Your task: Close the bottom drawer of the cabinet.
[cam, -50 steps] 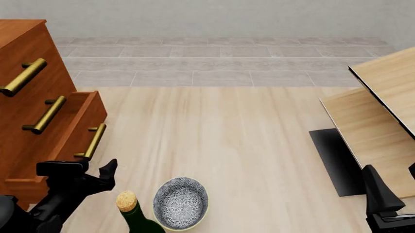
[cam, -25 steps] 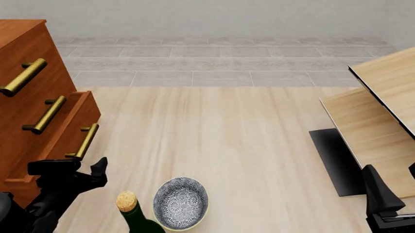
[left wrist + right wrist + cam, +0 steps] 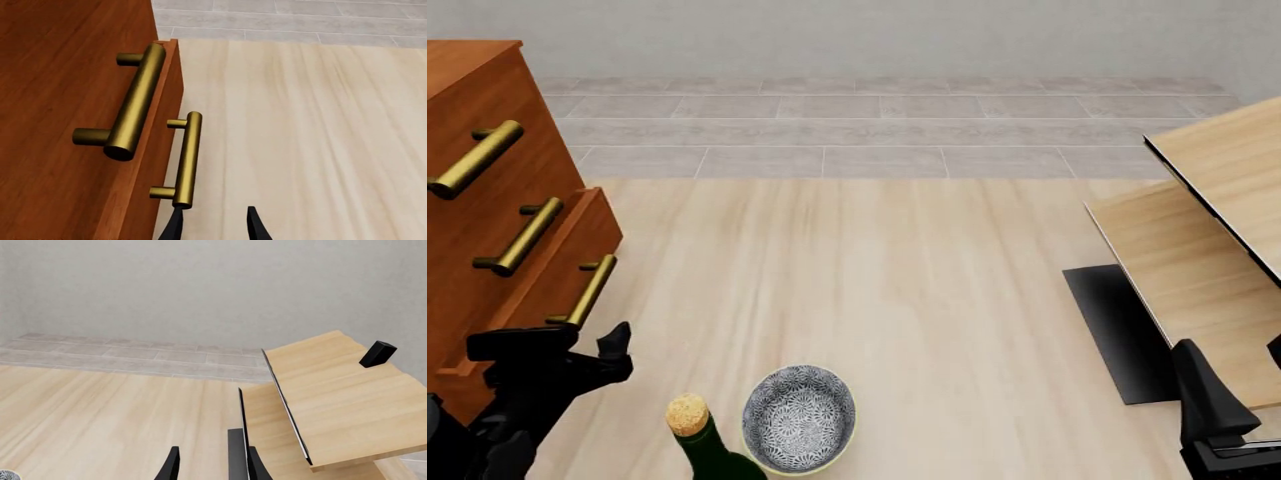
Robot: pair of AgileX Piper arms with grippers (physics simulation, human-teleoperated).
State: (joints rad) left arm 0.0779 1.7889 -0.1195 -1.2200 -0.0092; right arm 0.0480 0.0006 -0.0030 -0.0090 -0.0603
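Note:
The reddish-brown cabinet (image 3: 481,100) stands at the left edge of the front view. Its bottom drawer (image 3: 594,235) sticks out only a little, with its brass handle (image 3: 590,290) on the front. My left gripper (image 3: 567,350) is open and empty, right at the near end of that handle. In the left wrist view one fingertip (image 3: 177,225) lies just under the handle's end (image 3: 187,160), against the drawer front (image 3: 150,170), and the middle drawer's handle (image 3: 137,102) is above. My right gripper (image 3: 1214,420) is open and empty at the lower right, its jaws apart in the right wrist view (image 3: 212,467).
A patterned bowl (image 3: 799,417) and a corked green bottle (image 3: 701,445) stand near the front edge, right of my left arm. Pale wood furniture with black edges (image 3: 1214,230) and a black panel (image 3: 1114,330) fill the right side. A small black block (image 3: 377,353) sits on it.
The bottom drawer has slid leftward into the cabinet. My left gripper has moved left with it, staying at the handle's near end. The right arm has not moved.

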